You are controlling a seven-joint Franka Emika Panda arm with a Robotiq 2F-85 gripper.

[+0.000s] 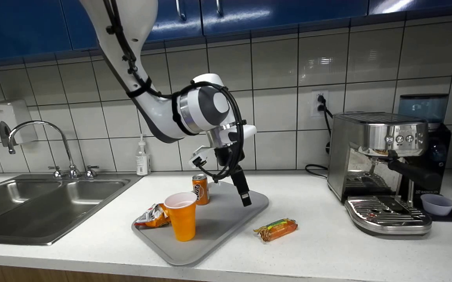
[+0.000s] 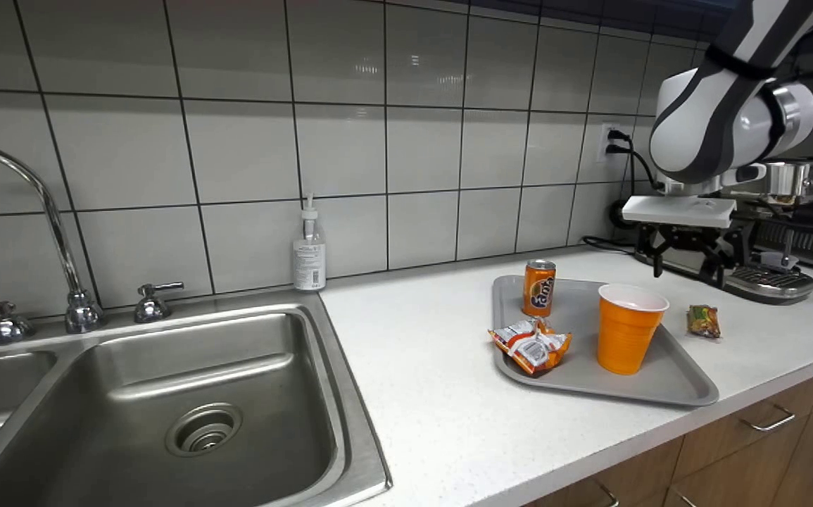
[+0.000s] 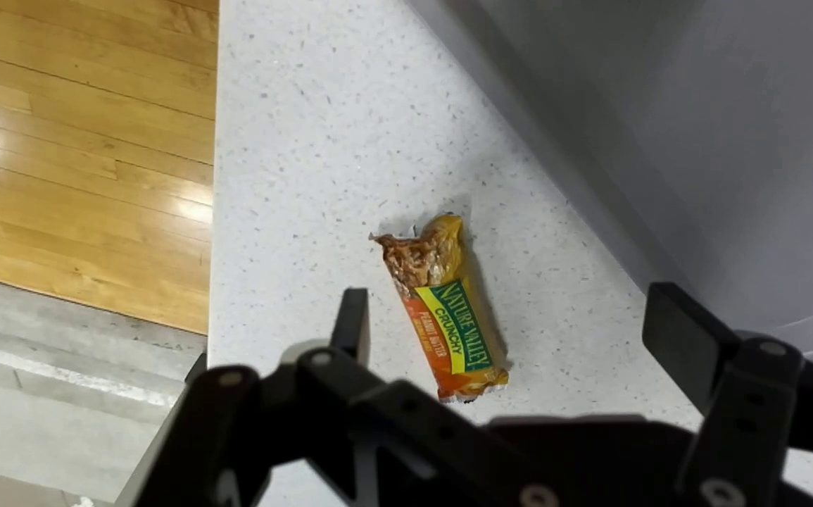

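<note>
Wrist view: The end effector (image 3: 514, 331), its jaws spread wide and gripping nothing, hangs over the table (image 3: 293, 162), clear of a Nature Valley bar (image 3: 447, 313) lying between the front edge and the gray tray (image 3: 730, 141). Likely light, slick outside and brittle within, the bar should suit a gentle pinch across its middle.

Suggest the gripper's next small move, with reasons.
Perhaps shift the open gripper slightly sideways to centre it on the Nature Valley bar before lowering: in the wrist view, the bar on the counter shows between the fingers, nearer the image-left one, and neither touches it.
</note>
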